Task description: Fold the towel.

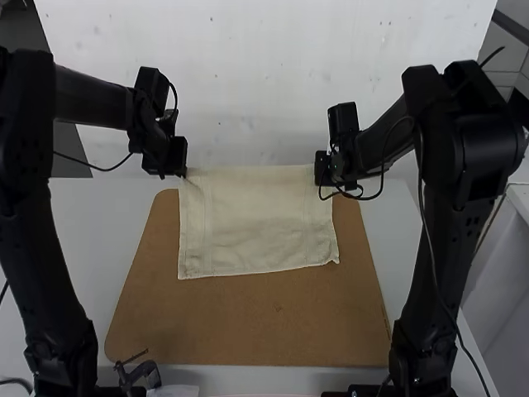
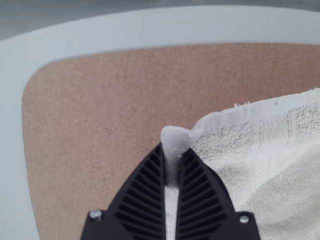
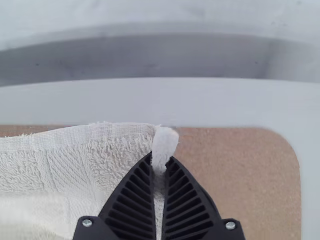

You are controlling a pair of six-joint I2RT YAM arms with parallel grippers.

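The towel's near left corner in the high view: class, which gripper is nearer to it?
Left. The left gripper holds the far left corner, same side; the right gripper holds the far right corner, diagonally across the towel.

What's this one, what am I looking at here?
The two robot arms have a pale towel by its far corners, the left gripper pinching one and the right gripper the other. Its far edge is held up off a brown board, with its near edge lying toward the arms' bases.
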